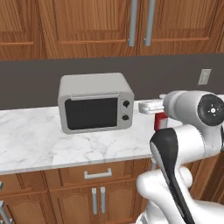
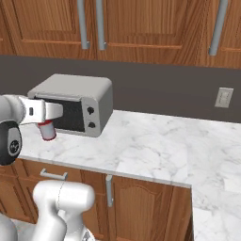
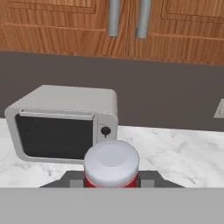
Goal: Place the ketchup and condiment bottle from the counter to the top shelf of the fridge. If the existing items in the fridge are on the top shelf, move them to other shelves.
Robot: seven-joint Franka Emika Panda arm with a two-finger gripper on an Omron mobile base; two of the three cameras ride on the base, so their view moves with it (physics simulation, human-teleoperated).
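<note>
My gripper (image 3: 111, 183) is shut on the ketchup (image 3: 111, 165), whose white cap faces the hand camera between the two dark fingers (image 3: 73, 181). In the left base view the red bottle (image 1: 160, 122) hangs just under the hand, above the counter (image 1: 43, 140) and right of the grey oven. From the right base view the ketchup (image 2: 47, 130) sits in the gripper (image 2: 46, 122) in front of the oven's door. The condiment bottle, the fridge with its top shelf and the two fruits are out of view.
A grey toaster oven (image 1: 95, 107) stands on the marbled counter against the dark backsplash. Wooden wall cabinets with metal handles (image 1: 140, 22) hang above. A wall outlet (image 2: 224, 97) is to the right. The counter turns a corner (image 2: 188, 183) on the right.
</note>
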